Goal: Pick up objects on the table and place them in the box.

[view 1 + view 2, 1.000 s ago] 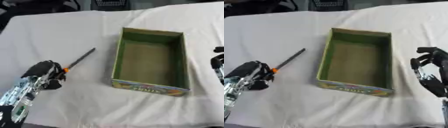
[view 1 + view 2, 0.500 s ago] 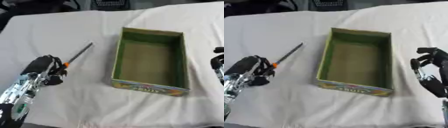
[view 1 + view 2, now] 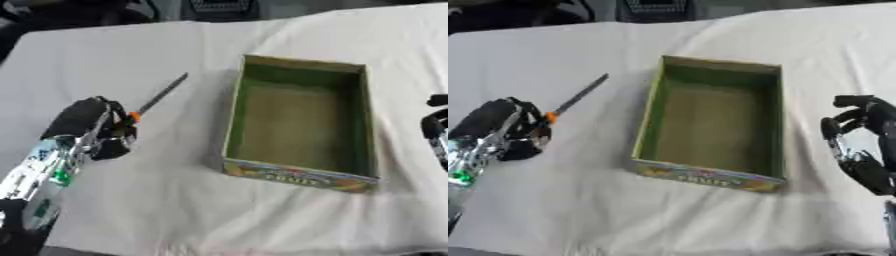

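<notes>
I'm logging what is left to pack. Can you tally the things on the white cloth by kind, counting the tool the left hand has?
Slim tool with an orange collar and a dark metal shaft, held in the left hand: 1
Green open cardboard box, nothing visible inside: 1
Total: 2

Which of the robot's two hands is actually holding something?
The left hand, on the left of the view: its fingers are curled round a screwdriver with an orange collar. The right hand, right of the box, holds nothing.
</notes>
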